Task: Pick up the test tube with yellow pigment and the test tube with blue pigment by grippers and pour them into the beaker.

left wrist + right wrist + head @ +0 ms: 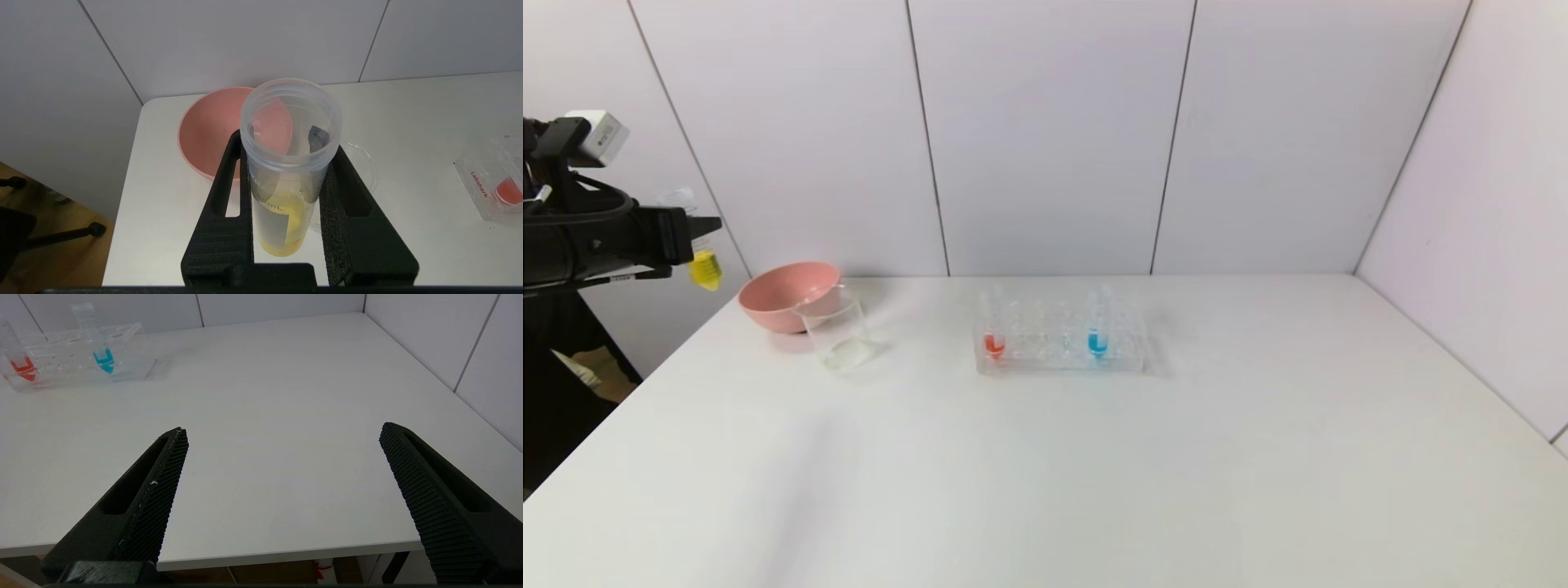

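My left gripper (698,233) is at the far left, raised beyond the table's left edge, shut on the test tube with yellow pigment (706,268). The left wrist view shows the tube (286,220) upright between the jaws, open mouth up, yellow liquid at its base. The beaker (837,331) stands on the table in front of the pink bowl; its rim (365,163) shows behind one finger. The test tube with blue pigment (1098,339) stands in the clear rack; it also shows in the right wrist view (104,359). My right gripper (282,430) is open and empty above the table's front edge.
A pink bowl (788,296) sits at the back left, touching or just behind the beaker. The clear rack (1062,359) stands mid-table and also holds a red-liquid tube (994,343). White wall panels close the back and right. The white table (1094,490) is bare in front.
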